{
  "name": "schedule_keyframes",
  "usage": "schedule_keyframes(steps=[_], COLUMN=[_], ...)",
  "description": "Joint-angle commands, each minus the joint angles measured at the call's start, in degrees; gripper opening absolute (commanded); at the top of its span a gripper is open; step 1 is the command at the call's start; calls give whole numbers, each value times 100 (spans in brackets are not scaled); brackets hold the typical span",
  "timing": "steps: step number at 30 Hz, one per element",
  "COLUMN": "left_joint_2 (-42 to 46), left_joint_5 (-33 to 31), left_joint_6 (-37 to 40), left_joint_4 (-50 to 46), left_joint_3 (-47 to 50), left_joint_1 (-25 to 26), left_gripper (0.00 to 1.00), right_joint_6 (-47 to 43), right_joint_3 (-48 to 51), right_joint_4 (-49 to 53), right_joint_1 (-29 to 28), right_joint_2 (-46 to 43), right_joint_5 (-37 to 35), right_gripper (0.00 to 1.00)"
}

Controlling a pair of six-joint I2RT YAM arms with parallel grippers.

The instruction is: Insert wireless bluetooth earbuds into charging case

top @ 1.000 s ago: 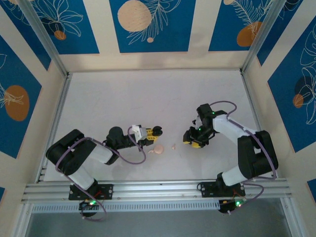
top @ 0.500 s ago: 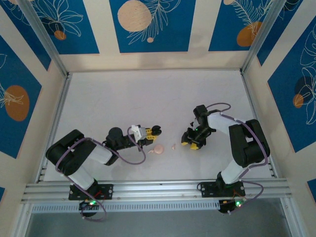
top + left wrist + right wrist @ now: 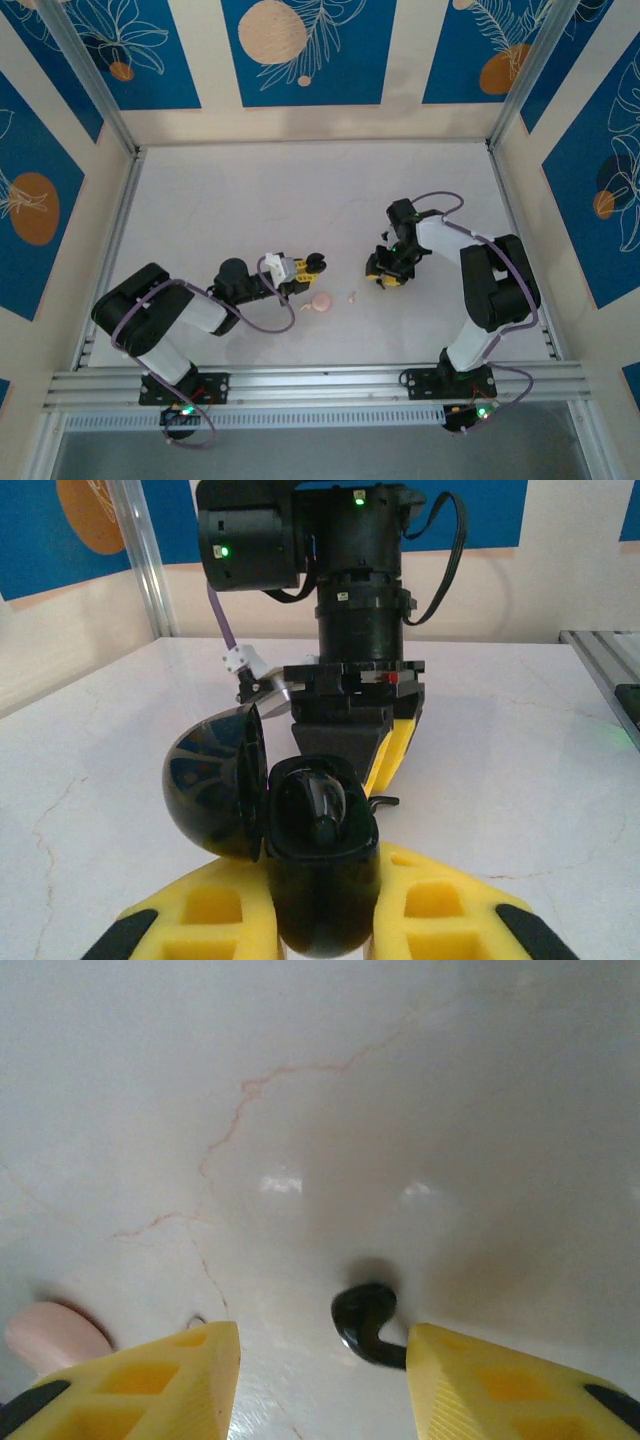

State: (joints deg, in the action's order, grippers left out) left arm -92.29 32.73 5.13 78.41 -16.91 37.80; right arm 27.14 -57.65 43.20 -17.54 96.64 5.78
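My left gripper (image 3: 322, 912) (image 3: 306, 266) is shut on the black charging case (image 3: 318, 825), which it holds well above the table. The case's lid (image 3: 213, 795) hangs open to the left, and one black earbud (image 3: 322, 810) sits inside. A second black earbud (image 3: 364, 1322) (image 3: 384, 802) lies on the table between the fingers of my right gripper (image 3: 320, 1334) (image 3: 383, 274). Those jaws are open and low over the table, and the bud's stem touches the right finger (image 3: 470, 1380). A pale pink case (image 3: 322, 302) (image 3: 52, 1335) and a pink earbud (image 3: 352, 296) lie between the two grippers.
The white marbled table (image 3: 300, 190) has open room toward the back. Metal rails (image 3: 300, 385) run along the near edge, and the patterned walls (image 3: 300, 50) close in the other sides. The right arm's wrist (image 3: 355, 630) stands close in front of the held case.
My right gripper has slid up and a little left over the table, settling around the black earbud. The left gripper and its case have stayed still.
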Motion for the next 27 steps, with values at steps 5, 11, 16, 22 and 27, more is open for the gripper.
schedule_keyframes(steps=[5,11,16,22,27], left_joint_2=[168,181,334,556,587], left_joint_5=[31,40,12,-34,-41], left_joint_6=[147,100,168,295,314], left_joint_4=[38,56,-176,-534,-625], left_joint_3=[12,3,3,-8,-30], left_joint_1=[42,41,36,39,34], left_gripper=[10,10,10,10,10], right_joint_6=[-1234,-2206,-2649,-2740,-2750], right_joint_3=[-975,-1298,-1539,-1723,-1798], right_joint_4=[1784,1959,2095,1967,1920], right_joint_1=[-458,-708,-857,-871,-887], right_joint_2=[-46,290,831,1152,1299], right_joint_5=[-1265,-1483,-1807,-1595,-1523], right_gripper=[45,44,42,40,38])
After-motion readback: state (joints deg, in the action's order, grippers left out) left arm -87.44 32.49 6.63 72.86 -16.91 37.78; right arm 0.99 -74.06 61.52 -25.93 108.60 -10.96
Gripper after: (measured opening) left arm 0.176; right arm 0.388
